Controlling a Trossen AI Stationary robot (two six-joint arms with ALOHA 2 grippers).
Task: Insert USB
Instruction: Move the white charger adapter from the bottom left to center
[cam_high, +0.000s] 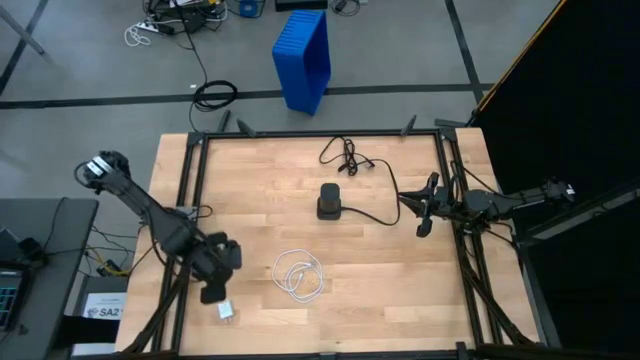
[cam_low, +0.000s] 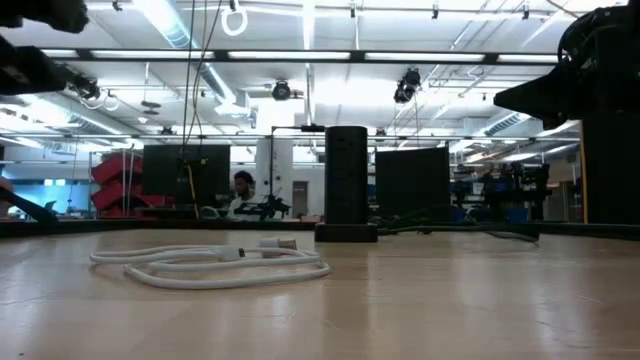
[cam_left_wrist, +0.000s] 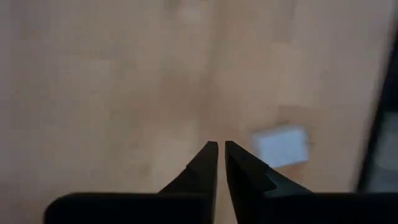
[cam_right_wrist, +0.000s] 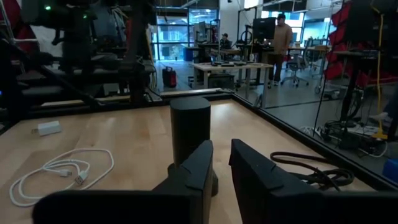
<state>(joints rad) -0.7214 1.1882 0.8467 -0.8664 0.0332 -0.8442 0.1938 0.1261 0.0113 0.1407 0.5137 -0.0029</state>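
risk: slack cable (cam_high: 299, 275) may slide when nudged | cable: coiled near black box (cam_high: 329, 201) | left pincer (cam_high: 213, 293): nearly closed, empty | right pincer (cam_high: 424, 218): nearly closed, empty

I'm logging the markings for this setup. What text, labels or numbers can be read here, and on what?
"SA2": on the white label beside the table's left edge, high view; any smaller print on it is too small to read.
Black box: no readable marking.
White adapter near the left gripper: no readable marking.
Blue bin: none visible.
Low and wrist views: nothing legible.
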